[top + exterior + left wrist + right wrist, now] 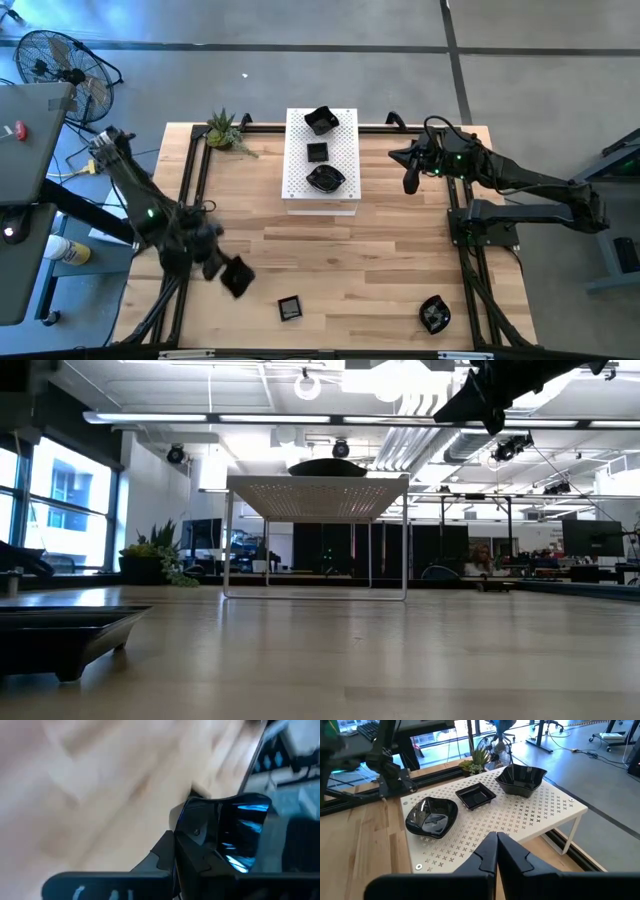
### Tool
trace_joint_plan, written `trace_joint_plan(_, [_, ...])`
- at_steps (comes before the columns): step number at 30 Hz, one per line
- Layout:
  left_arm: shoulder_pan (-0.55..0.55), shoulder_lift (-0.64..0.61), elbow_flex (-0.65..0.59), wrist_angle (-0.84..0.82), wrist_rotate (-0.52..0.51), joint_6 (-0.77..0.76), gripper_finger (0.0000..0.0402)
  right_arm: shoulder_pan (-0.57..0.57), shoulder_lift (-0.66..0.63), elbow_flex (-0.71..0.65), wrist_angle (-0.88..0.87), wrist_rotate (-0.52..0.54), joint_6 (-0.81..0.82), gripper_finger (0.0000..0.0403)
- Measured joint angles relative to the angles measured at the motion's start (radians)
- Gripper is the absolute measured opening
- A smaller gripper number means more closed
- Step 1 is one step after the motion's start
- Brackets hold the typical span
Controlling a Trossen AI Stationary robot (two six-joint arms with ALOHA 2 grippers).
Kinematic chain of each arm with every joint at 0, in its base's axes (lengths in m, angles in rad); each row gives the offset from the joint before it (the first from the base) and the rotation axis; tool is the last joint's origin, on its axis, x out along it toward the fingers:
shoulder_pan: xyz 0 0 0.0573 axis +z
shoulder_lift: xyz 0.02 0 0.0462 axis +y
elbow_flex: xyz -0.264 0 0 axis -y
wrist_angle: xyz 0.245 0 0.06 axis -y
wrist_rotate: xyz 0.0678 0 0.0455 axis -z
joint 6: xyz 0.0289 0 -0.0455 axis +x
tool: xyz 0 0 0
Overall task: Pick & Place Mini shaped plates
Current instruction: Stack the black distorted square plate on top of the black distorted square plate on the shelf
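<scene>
Three glossy black mini plates stand on the white perforated board (322, 160): a petal-like bowl (521, 780), a small square one (475, 796) and a wavy round one (431, 817). A small square plate (290, 308) and a rounded plate (434, 314) rest on the table near its near edge. The low view shows a dish (62, 635) on its feet at the left. My left gripper (215, 264) is shut on another plate (236, 277) at the table's left. My right gripper (410, 182) hovers shut, right of the board. My left gripper holds the black plate by its rim (192, 822), pinched between the two fingers (167, 852). The plate sticks out beyond the fingertips, tilted, with its shiny inside (240, 832) showing. It is clear of the table.
A small green spiky plant (225, 130) sits at the far left corner. Black frame rails (190, 190) run along the table's left, right and far sides. Bare wood (350, 260) lies between the board and the near edge. A fan (55, 60) stands beyond the table.
</scene>
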Motion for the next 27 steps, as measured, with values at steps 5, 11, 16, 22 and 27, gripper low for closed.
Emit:
trace_joint_plan(5, [0.197, -0.049, 0.12, -0.152, -0.017, 0.219, 0.0, 0.0, 0.0, 0.0, 0.0, -0.001, 0.002, 0.0004])
trace_joint_plan(11, [0.484, -0.047, 0.199, -0.122, 0.125, 0.458, 0.0, 0.0, 0.0, 0.0, 0.0, 0.001, 0.002, 0.0002])
trace_joint_plan(16, [0.702, -0.037, 0.224, -0.062, 0.262, 0.592, 0.0, 0.0, 0.0, 0.0, 0.0, 0.002, 0.002, 0.0003])
trace_joint_plan(22, [0.935, 0.006, 0.295, -0.051, 0.366, 0.728, 0.0, 0.0, 0.0, 0.0, -0.001, 0.003, 0.019, 0.0004])
trace_joint_plan(27, [1.141, 0.095, 0.418, -0.064, 0.513, 0.803, 0.0, 0.0, 0.0, 0.0, -0.001, 0.0, 0.02, 0.0004])
